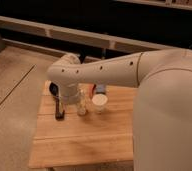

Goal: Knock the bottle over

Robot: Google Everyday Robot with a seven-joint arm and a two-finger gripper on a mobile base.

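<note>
One pincer (69, 98) beside upright bottle (82, 105)

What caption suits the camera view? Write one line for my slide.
Gripper hangs beside the upright bottle on a wooden table, white cup nearby.

Slim pale clear bottle (82, 105) stands upright — gripper (69, 96) just beside it.

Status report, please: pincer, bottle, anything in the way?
Pincer well above table, close beside bottle. Bottle upright, not yet knocked. White cup on its other side; black bar near pincer.
</note>
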